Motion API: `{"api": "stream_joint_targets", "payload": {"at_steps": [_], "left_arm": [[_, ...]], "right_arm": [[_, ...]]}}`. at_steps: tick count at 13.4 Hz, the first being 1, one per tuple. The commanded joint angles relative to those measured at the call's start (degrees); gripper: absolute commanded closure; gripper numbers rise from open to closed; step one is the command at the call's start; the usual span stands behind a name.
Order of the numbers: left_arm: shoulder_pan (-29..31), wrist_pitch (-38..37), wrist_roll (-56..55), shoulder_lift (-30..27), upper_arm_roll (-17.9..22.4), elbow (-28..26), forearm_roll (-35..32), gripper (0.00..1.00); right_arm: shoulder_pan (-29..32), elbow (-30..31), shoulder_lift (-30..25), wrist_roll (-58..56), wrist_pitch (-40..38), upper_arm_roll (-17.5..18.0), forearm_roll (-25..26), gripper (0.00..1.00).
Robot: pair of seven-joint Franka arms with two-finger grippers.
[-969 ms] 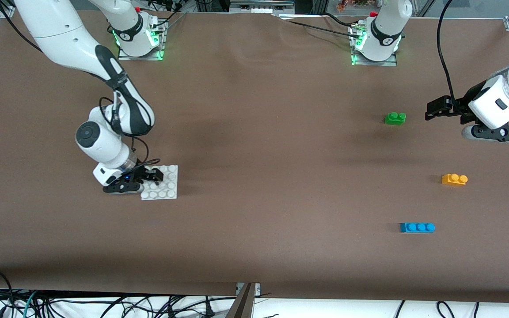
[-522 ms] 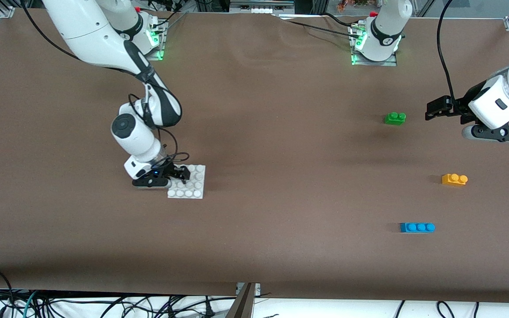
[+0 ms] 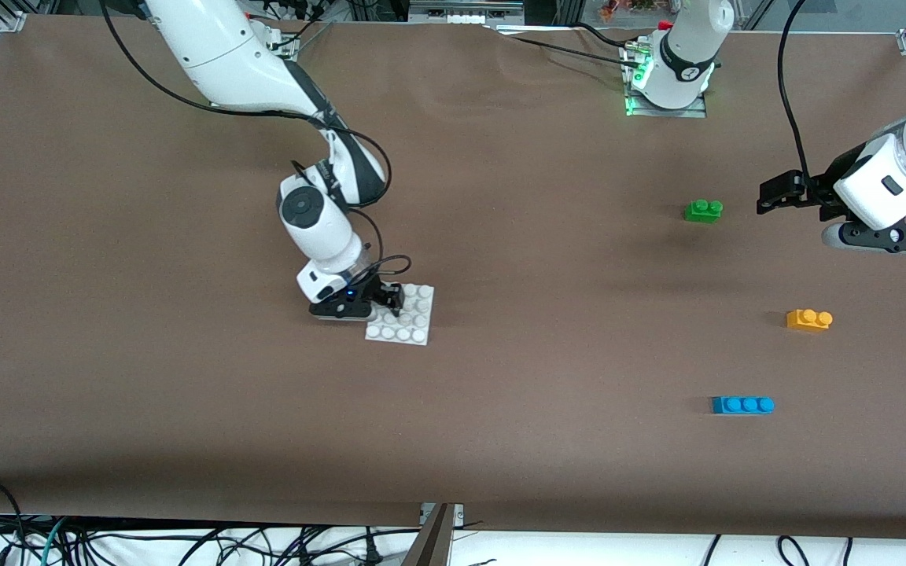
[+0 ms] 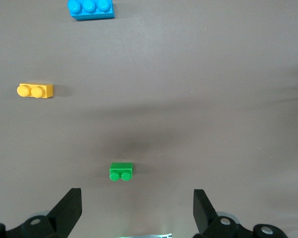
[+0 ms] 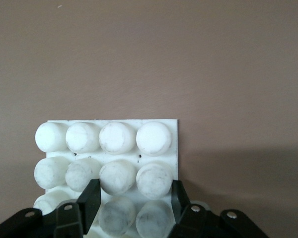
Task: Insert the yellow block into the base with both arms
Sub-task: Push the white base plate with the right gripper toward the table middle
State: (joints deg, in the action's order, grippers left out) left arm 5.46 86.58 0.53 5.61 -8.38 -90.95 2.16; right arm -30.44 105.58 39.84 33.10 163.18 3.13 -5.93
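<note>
The white studded base (image 3: 412, 322) lies on the table near its middle. My right gripper (image 3: 392, 302) is shut on the base at the edge toward the right arm's end. In the right wrist view its fingers (image 5: 91, 198) clamp two studs of the base (image 5: 107, 139) between them. The yellow block (image 3: 808, 319) lies at the left arm's end of the table and also shows in the left wrist view (image 4: 36, 90). My left gripper (image 3: 769, 198) is open and empty, and waits over the table beside the green brick.
A green two-stud brick (image 3: 703, 211) lies farther from the front camera than the yellow block. A blue three-stud brick (image 3: 742, 405) lies nearer to it. Both show in the left wrist view: the green brick (image 4: 121, 171) and the blue brick (image 4: 91, 8). Brown table between base and bricks.
My right gripper has moved the base along the table from the right arm's end toward the middle. The left arm and the three bricks have not moved.
</note>
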Motion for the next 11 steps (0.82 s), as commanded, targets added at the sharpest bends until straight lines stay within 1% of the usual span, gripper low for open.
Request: {"api": "stream_joint_targets", "payload": {"at_steps": [1,3,5,7,8,9,11], "left_arm": [[0.3,0.3,-0.3,-1.2,-0.1,-1.0,1.2,0.01],[0.3,0.3,-0.3,-1.2,-0.1,-1.0,1.2,0.01],[0.3,0.3,-0.3,-1.2,-0.1,-1.0,1.2,0.01],[0.3,0.3,-0.3,-1.2,-0.1,-1.0,1.2,0.01],[0.3,0.3,-0.3,-1.2,-0.1,-1.1,1.2,0.01],[0.3,0.3,-0.3,-1.2,-0.1,-1.1,1.2,0.01],[0.3,0.3,-0.3,-1.2,-0.1,-1.0,1.2,0.01]], "right_arm": [[-4.0,-3.5,6.4,1.6,1.3,-0.4,-0.6,0.39],[-7.7,-5.2,7.4,1.6,1.4,-2.1,-0.5,0.39],[-12.2,-7.8,9.3,4.6,1.4,-4.7,-0.5,0.39],[-17.9,-12.5,12.9,9.2,1.1,-9.5,-0.5,0.39],[-19.8,-15.0,15.0,10.7,0.8,-11.0,-0.6,0.39],[-20.9,-17.3,16.8,12.3,0.7,-11.4,-0.7,0.39],[-22.1,-20.3,18.4,14.4,0.2,-11.6,-0.7,0.39]]}}
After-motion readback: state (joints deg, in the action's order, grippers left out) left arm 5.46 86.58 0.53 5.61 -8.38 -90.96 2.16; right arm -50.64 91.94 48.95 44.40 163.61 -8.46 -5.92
